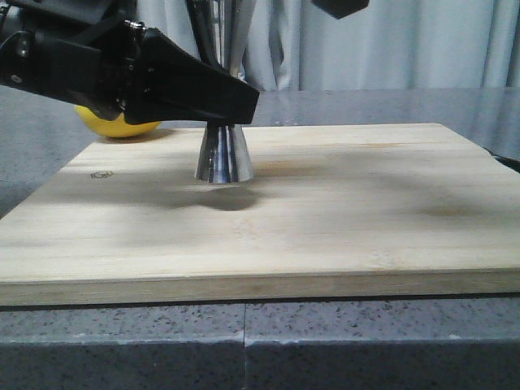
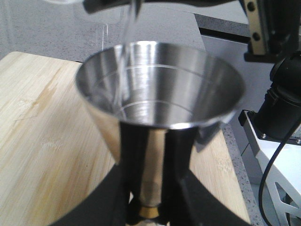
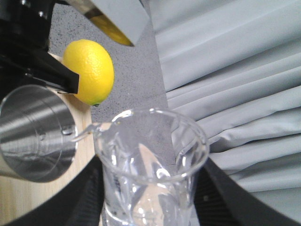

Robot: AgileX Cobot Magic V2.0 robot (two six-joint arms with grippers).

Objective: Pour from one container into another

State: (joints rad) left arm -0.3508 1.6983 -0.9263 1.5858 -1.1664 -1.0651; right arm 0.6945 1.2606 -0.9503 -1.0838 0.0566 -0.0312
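Right now your left pincer [image 2: 149, 188] is clamped on the narrow gold-tinted waist of the steel jigger [image 1: 223, 154], one dark finger [image 2: 129, 155] on each side of it. The jigger is held upright just above the wooden board [image 1: 325, 211], left of the board's middle, its lower cone clear of the wood and throwing a soft shadow just in front. From the left wrist you look straight into the jigger's upper cup [image 2: 162, 89], and a thin clear stream [image 2: 126, 52] drops into it from above, landing against the inner wall.

Your right pincer [image 3: 148, 197] holds the clear glass beaker [image 3: 150, 165], its dark fingers [image 3: 80, 197] pressed against the glass on both sides. The beaker is tipped so that its lip [image 3: 96, 128] hangs over the rim of the jigger [image 3: 35, 134], and liquid runs off the lip into the cup. In the front view the beaker itself is out of sight above the frame.

A lemon [image 1: 118, 123] lies on the board's far left corner, partly hidden by your left arm [image 1: 122, 69]. Pale curtains [image 1: 390, 41] hang behind the counter.
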